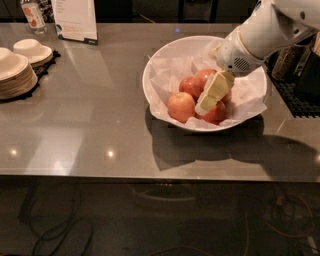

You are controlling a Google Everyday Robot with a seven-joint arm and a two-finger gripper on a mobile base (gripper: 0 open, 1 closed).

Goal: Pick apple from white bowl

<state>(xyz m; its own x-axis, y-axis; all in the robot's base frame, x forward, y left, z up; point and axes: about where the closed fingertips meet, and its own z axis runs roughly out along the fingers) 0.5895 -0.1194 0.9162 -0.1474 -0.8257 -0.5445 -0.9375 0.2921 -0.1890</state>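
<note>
Far left on the grey bench (100,120), stacked beige plates (15,75) and a small bowl (31,49) sit on a black mat (47,62). A sign card (75,17) and a bottle (32,12) stand behind. A paler apple (181,106) lies just left of the claw (204,106).

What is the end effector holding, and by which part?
Cannot tell: the end effector sits low among the apples in the white bowl, none visibly lifted.

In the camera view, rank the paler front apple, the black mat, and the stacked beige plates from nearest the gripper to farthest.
The gripper hangs inside the white bowl.
1. Paler front apple, just beside it.
2. Black mat, at the right.
3. Stacked beige plates, far left.
</note>
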